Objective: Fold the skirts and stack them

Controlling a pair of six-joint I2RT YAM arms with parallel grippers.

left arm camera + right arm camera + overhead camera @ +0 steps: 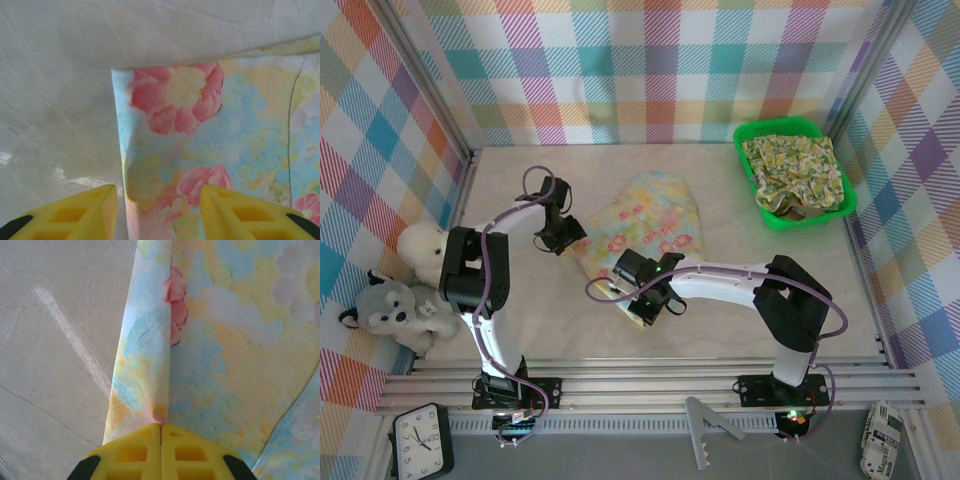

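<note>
two plush toys point(392, 308), tray point(775, 127) aside; right pincer point(161, 426) clamps floral skirt point(645, 225), left pincer point(157, 190) spread over it.

The pale floral skirt point(645, 225), yellow and blue with pink blooms, lies spread mostly flat in the middle of the worktop point(770, 300), and its near left edge is drawn up into a narrow ridge pinched in the right pincer point(161, 426). The yellow-green floral skirt point(792, 165) sits crumpled in the green tray point(772, 126) at the far right, with a bit of olive-brown cloth point(786, 207) showing at its near edge.
</note>
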